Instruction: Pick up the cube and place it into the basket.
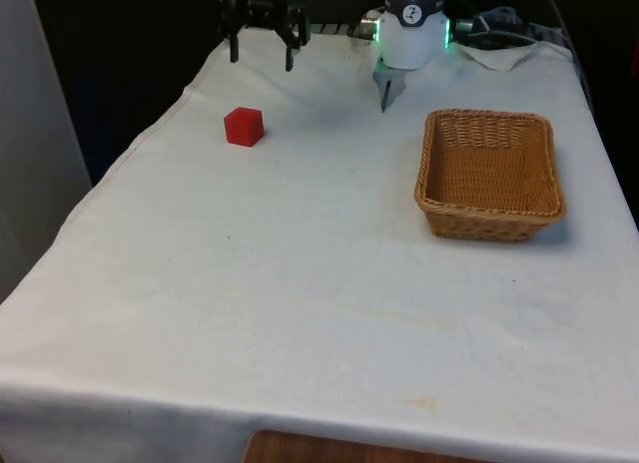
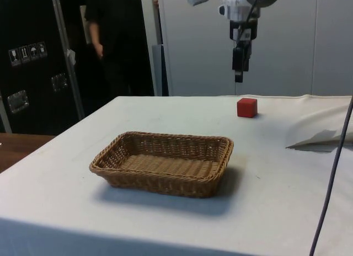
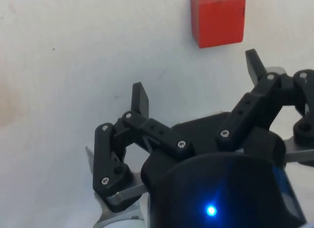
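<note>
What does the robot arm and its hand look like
The arm is white and rounded, with green lights glowing at its sides and a black ring near the top. The hand is black, with two linkage-style fingers joined by small silver screws, each ending in a flat black pad. A black cable hangs in the side view.

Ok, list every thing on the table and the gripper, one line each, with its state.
cube: red, resting flat on the cloth, not held.
basket: upright, open, nothing inside.
gripper: open, holding nothing, above the cloth and short of the cube.
cloth: spread over the table, rumpled at the far end.
</note>
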